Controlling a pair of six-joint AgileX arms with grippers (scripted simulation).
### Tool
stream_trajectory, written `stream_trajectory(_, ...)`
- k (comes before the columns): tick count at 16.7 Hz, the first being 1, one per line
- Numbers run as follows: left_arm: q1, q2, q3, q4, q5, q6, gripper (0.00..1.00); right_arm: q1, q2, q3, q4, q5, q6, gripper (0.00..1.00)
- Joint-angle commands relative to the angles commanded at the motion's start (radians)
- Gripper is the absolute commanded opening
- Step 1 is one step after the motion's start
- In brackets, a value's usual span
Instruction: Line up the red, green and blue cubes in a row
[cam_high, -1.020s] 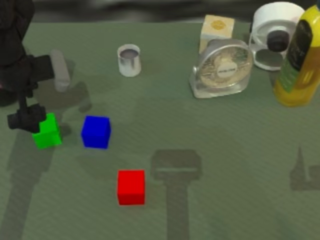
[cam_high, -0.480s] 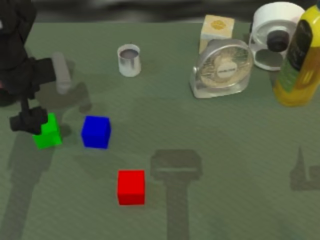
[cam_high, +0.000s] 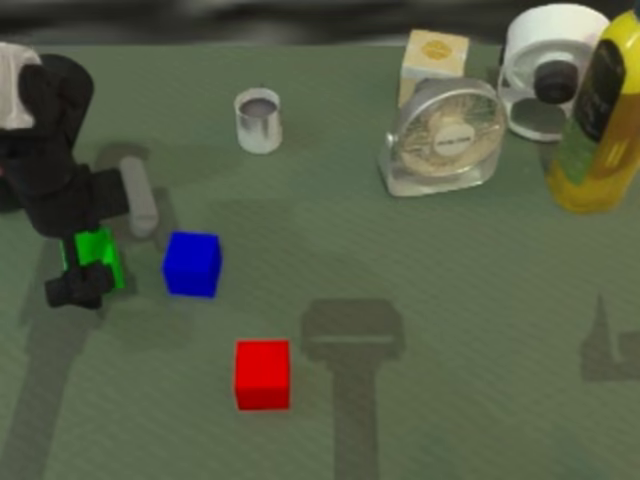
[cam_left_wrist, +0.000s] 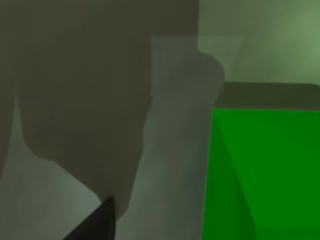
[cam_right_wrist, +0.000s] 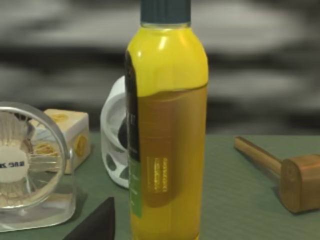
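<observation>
Top view: the left end effector (cam_high: 88, 262) sits over the green cube (cam_high: 97, 250) at the table's (cam_high: 450, 330) left side, one finger on each side of it, but I cannot tell if it grips. The blue cube (cam_high: 192, 264) is just beside it on the right. The red cube (cam_high: 262, 374) lies apart, nearer the front. The right arm is out of view.

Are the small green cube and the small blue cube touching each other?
Apart. The top view shows a strip of bare table between the small green cube and the small blue cube, with the left gripper over the green one.
</observation>
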Motion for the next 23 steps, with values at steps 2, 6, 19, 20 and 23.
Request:
stream_trajectory(2,0.0,0.001,-0.002,0.003,0.0,0.0,1.0,0.0,0.0,0.0,0.0,0.0,0.0,1.0)
stream_trajectory(6,0.0,0.001,-0.002,0.003,0.0,0.0,0.85,0.0,0.0,0.0,0.0,0.0,0.0,1.0)
stream_trajectory(19,0.0,0.001,-0.002,0.003,0.0,0.0,0.0,0.0,0.0,0.0,0.0,0.0,0.0,1.0)
stream_trajectory(20,0.0,0.001,-0.002,0.003,0.0,0.0,0.0,0.0,0.0,0.0,0.0,0.0,0.0,1.0)
stream_trajectory(23,0.0,0.001,-0.002,0.003,0.0,0.0,0.0,0.0,0.0,0.0,0.0,0.0,0.0,1.0)
